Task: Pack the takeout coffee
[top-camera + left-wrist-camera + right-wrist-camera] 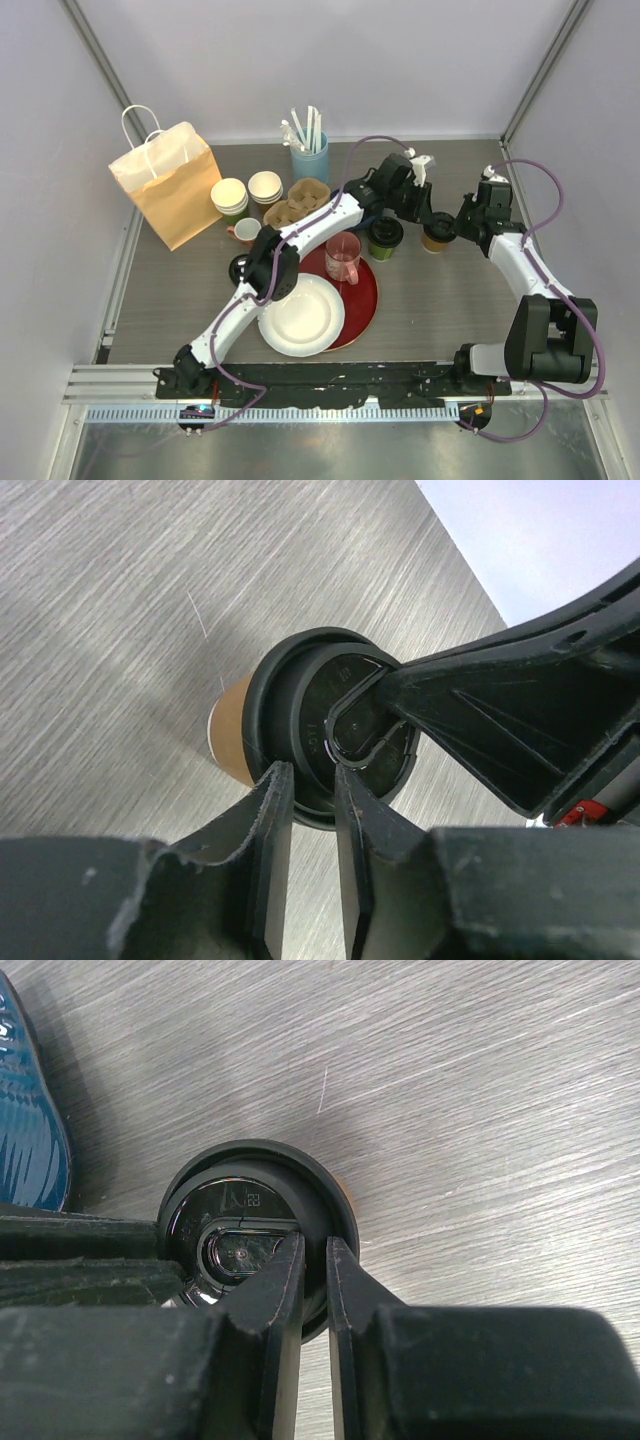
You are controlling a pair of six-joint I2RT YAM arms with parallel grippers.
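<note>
Your left gripper [308,775] has its jaws drawn nearly together on the rim of the black lid [318,730]: one finger is outside the rim and the other is on the lid's top. Your right gripper [312,1245] is pinched on the same rim from the other side, jaws just as narrow. Both arms therefore have hold of one thing, the kraft-brown cup [232,730].

That cup stands upright in the far half of the tabletop, right of the middle. The green cup [385,238] is just beside it on the left, untouched.

Treat the cup as light and soft-walled. You cannot tell from here whether it is full. The lid is smooth plastic and only pressed on, so lifting by its rim may pop it off and leave the cup behind. The paper wall below the lid looks like the safer hold, taken gently so it doesn't crush. Two grippers on one small lid also risk pulling against each other, so let one go before lifting.

The paper bag [170,185] stands well apart, near the far left corner.
</note>
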